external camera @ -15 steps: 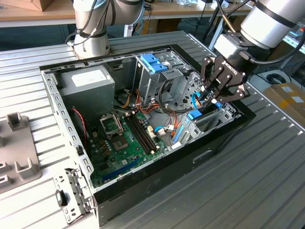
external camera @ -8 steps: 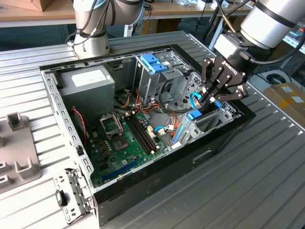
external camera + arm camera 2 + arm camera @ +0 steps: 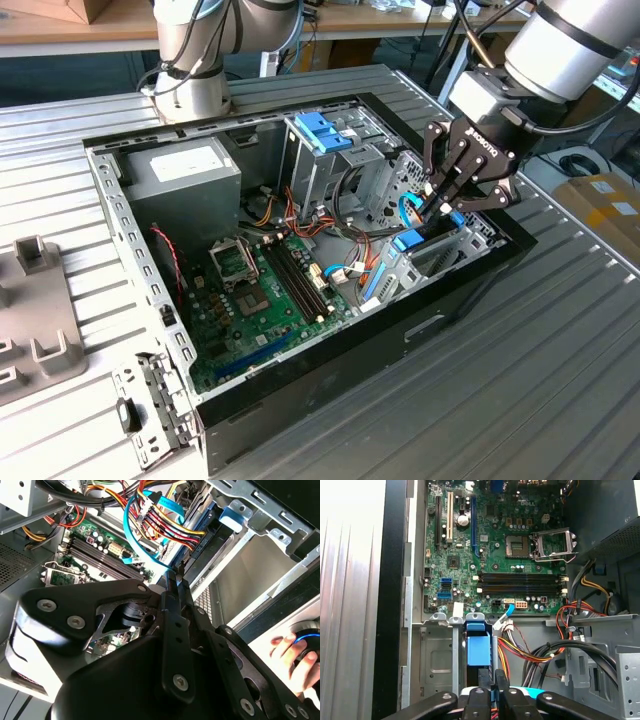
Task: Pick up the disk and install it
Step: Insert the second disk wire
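Exterior view first: the black multi-link gripper [image 3: 437, 208] hangs over the open black desktop computer case [image 3: 420, 325], its fingertips pressed together and lowered into the metal drive bay at the case's near corner on the exterior view's right. Directly beneath those fingertips sits the disk [image 3: 411, 240], of which only the light-blue plastic carrier edge shows, seated in the bay slot and touching or just under the tips; whether the closed fingers actually pinch the carrier cannot be told. In the first wrist view the gripper [image 3: 494, 692] has its two fingers side by side with hardly a gap, and the disk's light-blue carrier tab [image 3: 478, 650] lies immediately ahead of them, between the grey bay rails. Beyond the tab lies the green motherboard [image 3: 490, 545]. In the second wrist view the gripper [image 3: 172, 580] points into the bay, with a bundle of red, yellow and black wires [image 3: 165, 525] and a thin blue cable [image 3: 131, 540] just past it, and a person's hand [image 3: 292, 652] rests on a round device outside the case.
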Controlling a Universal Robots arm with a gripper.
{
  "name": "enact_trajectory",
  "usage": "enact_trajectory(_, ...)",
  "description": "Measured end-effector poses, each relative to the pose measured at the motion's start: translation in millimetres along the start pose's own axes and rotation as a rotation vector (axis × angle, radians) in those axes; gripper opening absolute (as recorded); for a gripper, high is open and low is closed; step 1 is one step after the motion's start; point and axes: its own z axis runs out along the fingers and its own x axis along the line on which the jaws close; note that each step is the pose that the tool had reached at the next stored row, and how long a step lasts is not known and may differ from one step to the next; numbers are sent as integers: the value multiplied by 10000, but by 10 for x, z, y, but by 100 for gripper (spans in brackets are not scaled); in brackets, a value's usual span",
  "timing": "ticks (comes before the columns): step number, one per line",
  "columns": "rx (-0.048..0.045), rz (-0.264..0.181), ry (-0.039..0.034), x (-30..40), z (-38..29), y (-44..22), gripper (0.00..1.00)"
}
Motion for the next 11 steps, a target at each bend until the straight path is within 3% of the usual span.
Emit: enact_trajectory(11,0,1,4,15,50,-28,16)
